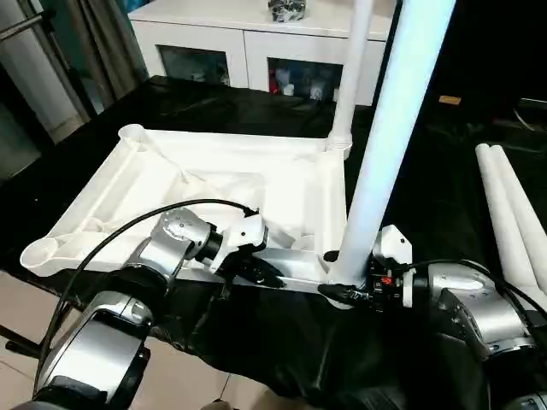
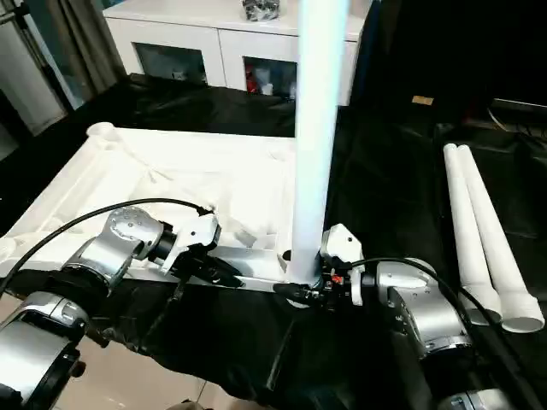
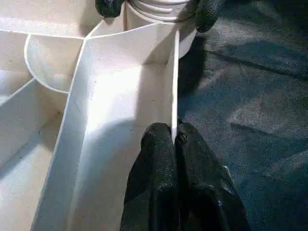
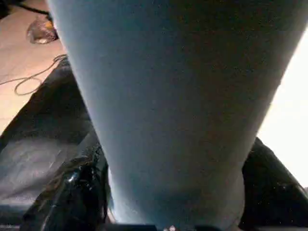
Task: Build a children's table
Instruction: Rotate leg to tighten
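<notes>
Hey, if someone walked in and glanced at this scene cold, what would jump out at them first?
Probably the tall white leg standing upright at the near right corner of the upside-down tabletop, gripped low by the right end effector. Next, the left end effector pinching the tabletop's near rim, then a second leg already upright at the far corner and two spare legs lying on the black cloth to the right.

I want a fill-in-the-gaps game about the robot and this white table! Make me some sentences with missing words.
1. The tabletop lies upside down on a ______ cloth.
2. The right pincer grips the bottom of a leg that stands ______ in a near corner socket.
3. The left pincer is pinched shut on the tabletop's thin ______.
4. The number of spare legs lying on the cloth to the robot's right is ______.

Missing words: black; upright; rim; two
</notes>
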Available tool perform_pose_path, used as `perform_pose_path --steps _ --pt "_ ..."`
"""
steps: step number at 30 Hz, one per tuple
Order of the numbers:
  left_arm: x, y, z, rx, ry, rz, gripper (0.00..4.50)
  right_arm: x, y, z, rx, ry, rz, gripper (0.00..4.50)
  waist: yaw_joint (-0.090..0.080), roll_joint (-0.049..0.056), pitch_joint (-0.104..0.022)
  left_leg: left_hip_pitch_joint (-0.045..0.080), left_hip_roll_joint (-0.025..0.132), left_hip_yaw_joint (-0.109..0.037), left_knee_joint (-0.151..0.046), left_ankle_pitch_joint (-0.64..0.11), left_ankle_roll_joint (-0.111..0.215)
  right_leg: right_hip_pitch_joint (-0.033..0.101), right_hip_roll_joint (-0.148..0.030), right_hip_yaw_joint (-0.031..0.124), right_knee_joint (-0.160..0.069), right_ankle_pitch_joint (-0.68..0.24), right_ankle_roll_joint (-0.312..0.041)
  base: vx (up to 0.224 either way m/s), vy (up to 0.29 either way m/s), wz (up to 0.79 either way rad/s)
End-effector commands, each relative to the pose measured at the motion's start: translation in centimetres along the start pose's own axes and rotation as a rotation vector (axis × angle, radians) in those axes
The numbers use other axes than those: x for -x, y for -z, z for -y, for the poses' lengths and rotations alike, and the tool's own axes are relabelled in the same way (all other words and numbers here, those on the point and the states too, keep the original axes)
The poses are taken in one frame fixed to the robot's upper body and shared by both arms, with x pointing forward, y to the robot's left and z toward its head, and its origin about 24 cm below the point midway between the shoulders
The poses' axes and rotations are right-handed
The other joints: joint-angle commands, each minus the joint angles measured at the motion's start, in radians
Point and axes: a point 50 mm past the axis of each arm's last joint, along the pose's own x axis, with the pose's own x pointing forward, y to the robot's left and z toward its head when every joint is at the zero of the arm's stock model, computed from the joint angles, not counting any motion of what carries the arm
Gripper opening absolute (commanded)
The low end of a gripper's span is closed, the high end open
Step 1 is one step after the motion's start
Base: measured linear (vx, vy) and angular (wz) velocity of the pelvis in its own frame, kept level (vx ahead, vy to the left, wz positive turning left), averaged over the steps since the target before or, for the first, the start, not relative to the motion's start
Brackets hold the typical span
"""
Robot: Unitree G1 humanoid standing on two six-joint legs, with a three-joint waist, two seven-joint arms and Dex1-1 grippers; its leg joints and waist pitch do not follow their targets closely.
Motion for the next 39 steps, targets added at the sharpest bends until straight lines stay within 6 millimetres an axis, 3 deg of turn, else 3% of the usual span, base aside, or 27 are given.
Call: perform_pose_path --steps 1,6,8,12,14,15,17,20,21,23,29,30,32,39 --pt "-0.2 -0.6 -0.6 0.012 -0.065 0.024 0.0 -1.1 0.5 -0.2 -0.044 0.029 0.0 2.78 0.0 -0.012 -0.059 0.002 0.021 0.001 -0.064 -0.183 0.072 0.057 -0.062 0.035 -0.07 -0.215 -0.235 0.0 0.0 0.0" --pt "-0.9 -1.6 -2.8 0.122 -0.342 0.061 0.0 -2.6 1.1 2.3 -0.128 0.46 0.017 2.77 -0.02 -0.013 -0.053 0.01 0.012 -0.004 -0.072 -0.234 0.017 0.05 -0.062 0.034 -0.087 -0.373 -0.18 0.0 0.0 0.0" --pt "-1.7 -2.3 -3.6 0.171 -0.461 0.091 0.0 -3.5 1.5 3.0 -0.168 0.642 0.01 2.77 -0.024 -0.014 -0.055 0.01 0.012 -0.002 -0.07 -0.219 0.015 0.048 -0.061 0.038 -0.086 -0.335 -0.185 0.0 0.0 0.0" --pt "-2.6 -2.9 -4.0 0.208 -0.54 0.117 0.0 -4.7 1.9 2.8 -0.193 0.723 -0.002 2.77 -0.022 -0.016 -0.056 0.013 0.008 0.0 -0.068 -0.215 0.033 0.051 -0.059 0.038 -0.088 -0.303 -0.186 0.0 0.0 0.0" --pt "-3.4 -3.2 -3.9 0.215 -0.543 0.136 0.0 -5.5 1.8 2.6 -0.192 0.749 0.009 2.77 -0.02 -0.018 -0.057 0.007 0.009 -0.001 -0.069 -0.195 0.039 0.054 -0.06 0.038 -0.084 -0.285 -0.182 0.0 0.0 0.0" --pt "-3.8 -3.3 -3.6 0.203 -0.522 0.142 0.0 -5.7 1.8 2.5 -0.182 0.744 0.018 2.77 -0.019 -0.017 -0.058 0.008 0.008 0.0 -0.069 -0.195 0.041 0.054 -0.06 0.038 -0.085 -0.286 -0.181 0.0 0.0 0.0" --pt "-4.2 -3.3 -3.4 0.186 -0.493 0.139 0.0 -5.9 1.6 2.4 -0.186 0.734 0.048 3.46 -0.019 -0.016 -0.058 0.008 0.009 0.0 -0.069 -0.19 0.049 0.055 -0.06 0.039 -0.083 -0.268 -0.184 0.0 0.0 0.0" --pt "-3.9 -3.0 -3.0 0.148 -0.448 0.127 0.0 -5.4 1.1 2.7 -0.161 0.696 0.074 3.55 -0.02 -0.01 -0.055 0.007 0.01 -0.001 -0.072 -0.217 0.056 0.055 -0.059 0.038 -0.085 -0.273 -0.187 0.0 0.0 0.0" --pt "-3.7 -2.9 -3.0 0.136 -0.438 0.127 0.0 -5.2 1.0 2.7 -0.145 0.687 0.069 3.8 -0.022 -0.013 -0.054 0.005 0.01 -0.002 -0.072 -0.222 0.056 0.058 -0.059 0.037 -0.086 -0.282 -0.184 0.0 0.0 0.0" --pt "-3.1 -2.6 -2.7 0.112 -0.399 0.115 0.0 -4.6 0.8 2.9 -0.116 0.631 0.068 3.8 -0.027 -0.014 -0.056 0.004 0.01 -0.003 -0.073 -0.228 0.057 0.06 -0.059 0.036 -0.086 -0.296 -0.178 0.0 0.0 0.0" --pt "-1.6 -1.4 -1.9 0.062 -0.283 0.068 0.0 -3.1 0.6 2.1 -0.027 0.39 0.043 3.8 -0.035 -0.016 -0.063 -0.001 0.011 0.0 -0.063 -0.155 0.09 0.064 -0.058 0.036 -0.073 -0.166 -0.222 0.0 0.0 0.0" --pt "-1.2 -1.1 -1.7 0.052 -0.263 0.059 0.0 -2.8 0.6 1.8 -0.01 0.319 0.039 3.8 -0.032 -0.02 -0.064 -0.003 0.011 0.002 -0.06 -0.139 0.105 0.068 -0.055 0.034 -0.069 -0.133 -0.233 0.0 0.0 0.0" --pt "-0.7 -0.7 -1.4 0.042 -0.221 0.05 0.0 -2.2 0.5 1.1 0.002 0.19 0.025 3.8 -0.028 -0.016 -0.064 -0.006 0.016 0.002 -0.057 -0.124 0.133 0.066 -0.055 0.033 -0.061 -0.082 -0.252 0.0 0.0 0.0" --pt "0.2 -0.1 -0.3 0.015 -0.068 0.017 0.0 -1.0 0.6 0.0 0.013 -0.046 -0.046 3.8 -0.022 -0.02 -0.06 0.0 0.022 0.003 -0.062 -0.175 0.113 0.061 -0.06 0.035 -0.067 -0.176 -0.253 0.0 0.0 0.0"
